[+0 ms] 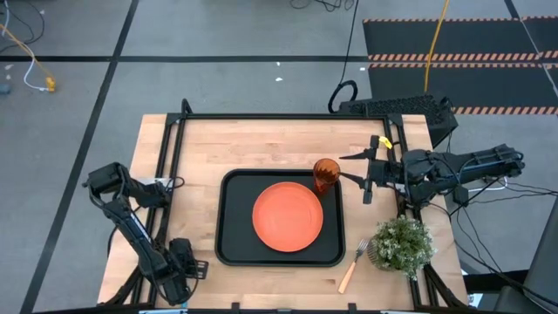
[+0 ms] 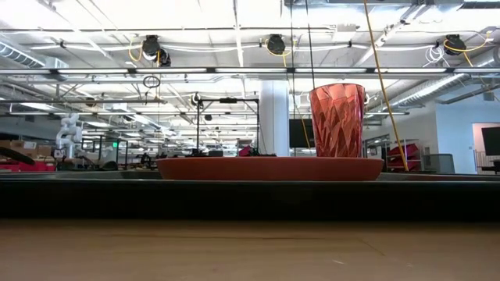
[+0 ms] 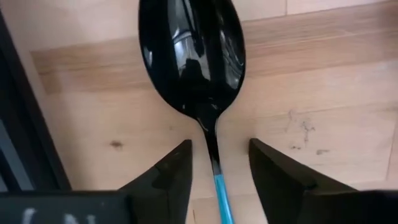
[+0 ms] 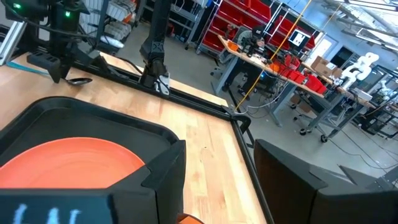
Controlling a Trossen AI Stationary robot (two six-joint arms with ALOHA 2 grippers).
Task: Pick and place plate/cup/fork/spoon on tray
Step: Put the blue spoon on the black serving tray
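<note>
The orange plate (image 1: 288, 216) lies flat in the black tray (image 1: 234, 187). The orange cup (image 1: 326, 174) stands upright in the tray's far right corner; the low view shows it behind the plate (image 2: 337, 121). My right gripper (image 1: 350, 167) is open just to the right of the cup, apart from it. The tan-handled fork (image 1: 353, 266) lies on the table right of the tray. My left gripper (image 3: 217, 174) is open near the table's front left, its fingers on either side of the spoon's (image 3: 193, 56) thin neck, where the blue handle starts, without touching.
A small potted plant (image 1: 403, 244) stands at the table's right edge, beside the fork. A black frame rail (image 1: 288, 116) runs along the table's far edge and down its sides. Bare wood lies left of the tray and along the near edge.
</note>
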